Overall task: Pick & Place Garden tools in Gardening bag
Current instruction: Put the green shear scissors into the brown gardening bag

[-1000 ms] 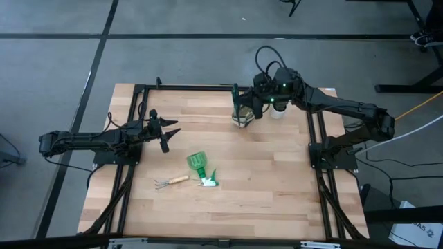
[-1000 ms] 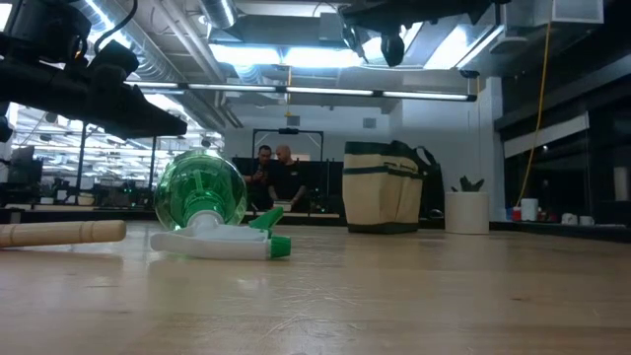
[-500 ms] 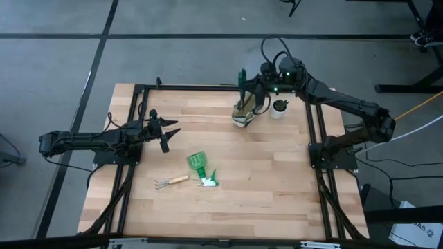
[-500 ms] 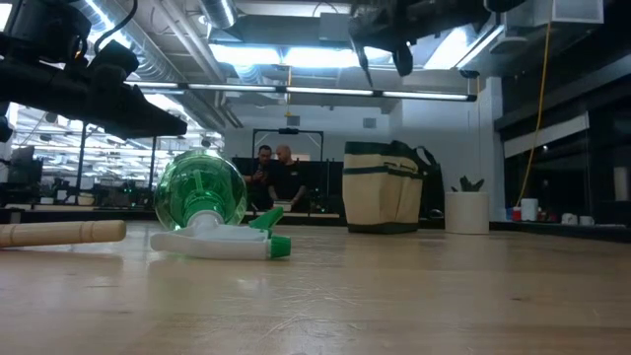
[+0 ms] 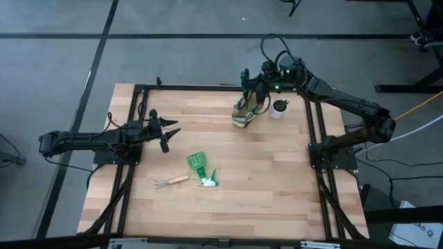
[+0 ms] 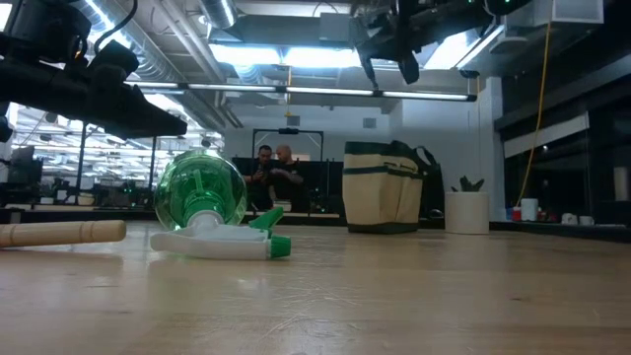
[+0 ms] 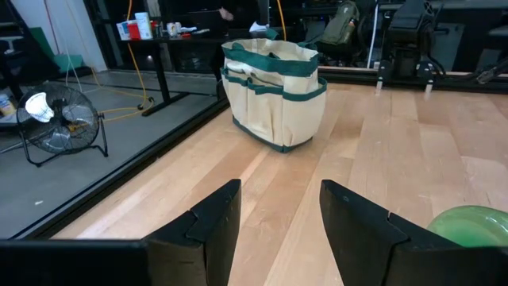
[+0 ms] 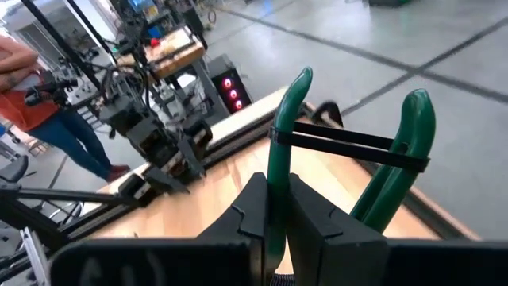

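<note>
My right gripper (image 5: 253, 87) is above the far side of the olive-and-beige gardening bag (image 5: 243, 111), shut on pruning shears with two green handles (image 5: 243, 75). The handles stick out past its fingers in the right wrist view (image 8: 274, 208); the blades are hidden. The bag stands upright on its base (image 6: 384, 187). My left gripper (image 5: 170, 129) is open and empty at the table's left (image 7: 274, 214). A green bottle (image 5: 197, 162), a green-and-white sprayer piece (image 5: 209, 181) and a wooden-handled rake (image 5: 169, 181) lie on the table. My right gripper pinches one green handle of the shears (image 8: 278, 171) between its two fingers, which lie along that handle. The other handle (image 8: 403, 151) stands free beside it, joined by a black band. The shears are lifted clear of the table, above the bag.
A small white pot with a green plant (image 5: 279, 107) stands right of the bag. Black frame rails (image 5: 315, 138) run along the table's edges. Bare wood lies between the bag and the loose tools. People show in the room beyond (image 6: 274, 168).
My right gripper, shut on the shears, has gone from over the bag toward the table's far edge and has tipped. The shears' green handles now show past the bag's far side.
</note>
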Robot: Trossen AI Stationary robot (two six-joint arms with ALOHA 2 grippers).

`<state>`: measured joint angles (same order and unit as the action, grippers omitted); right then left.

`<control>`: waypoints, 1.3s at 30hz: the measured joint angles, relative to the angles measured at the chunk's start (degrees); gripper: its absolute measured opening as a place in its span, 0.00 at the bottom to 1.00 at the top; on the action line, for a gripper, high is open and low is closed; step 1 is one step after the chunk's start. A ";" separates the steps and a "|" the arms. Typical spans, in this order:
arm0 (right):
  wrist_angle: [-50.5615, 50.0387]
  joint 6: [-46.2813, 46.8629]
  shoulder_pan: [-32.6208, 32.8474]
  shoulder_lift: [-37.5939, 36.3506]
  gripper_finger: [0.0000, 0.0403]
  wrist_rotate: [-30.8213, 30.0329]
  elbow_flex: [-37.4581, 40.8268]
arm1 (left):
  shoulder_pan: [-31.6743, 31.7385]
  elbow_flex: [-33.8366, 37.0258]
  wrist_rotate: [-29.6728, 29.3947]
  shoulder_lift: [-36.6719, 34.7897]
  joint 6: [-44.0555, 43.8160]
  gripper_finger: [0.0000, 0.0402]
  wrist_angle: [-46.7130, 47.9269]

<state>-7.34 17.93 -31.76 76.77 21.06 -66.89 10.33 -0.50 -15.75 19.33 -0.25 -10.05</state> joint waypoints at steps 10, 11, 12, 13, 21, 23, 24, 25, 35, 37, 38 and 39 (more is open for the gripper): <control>-3.05 -11.11 0.38 0.02 0.07 -3.38 0.00 | 0.01 0.00 0.00 0.01 0.00 0.42 -0.01; -3.16 -13.15 0.37 0.02 0.07 -4.02 0.00 | 0.02 0.00 0.00 0.01 0.00 0.42 0.00; -3.22 -15.39 0.37 0.02 0.07 -4.69 0.00 | 0.00 0.00 0.00 0.02 0.00 0.42 0.00; -3.31 -17.94 0.38 0.02 0.07 -5.07 0.00 | 0.01 -0.01 0.00 0.02 0.00 0.42 0.00; -4.55 -39.94 0.40 0.48 0.07 -5.55 -0.02 | 0.02 -0.01 0.00 0.01 0.00 0.42 0.00; -5.35 -45.18 0.40 0.82 0.07 -5.61 -0.03 | 0.00 0.00 -0.02 0.02 0.00 0.42 0.00; -5.63 -47.22 0.42 1.08 0.07 -5.62 -0.07 | 0.02 0.00 0.00 0.02 0.02 0.42 0.00; -6.50 -48.63 0.40 1.40 0.07 -5.62 -0.07 | 0.01 0.00 -0.02 0.00 0.02 0.42 0.00; -7.75 -50.42 0.47 8.63 0.07 -6.54 -0.07 | 0.00 -0.02 0.00 0.00 0.00 0.42 0.00; -7.87 -50.36 0.47 9.98 0.07 -7.68 -0.07 | 0.01 -0.01 0.00 0.00 0.00 0.42 0.00; -7.91 -50.36 0.47 10.46 0.07 -8.97 -0.07 | 0.01 -0.02 0.00 0.01 0.00 0.42 -0.01; -8.10 -50.36 0.47 10.77 0.07 -10.21 -0.07 | 0.01 -0.01 0.00 0.00 0.00 0.42 0.00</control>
<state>-15.44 -32.42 -31.29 87.54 10.85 -66.96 10.34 -0.51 -15.75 19.33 -0.25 -10.04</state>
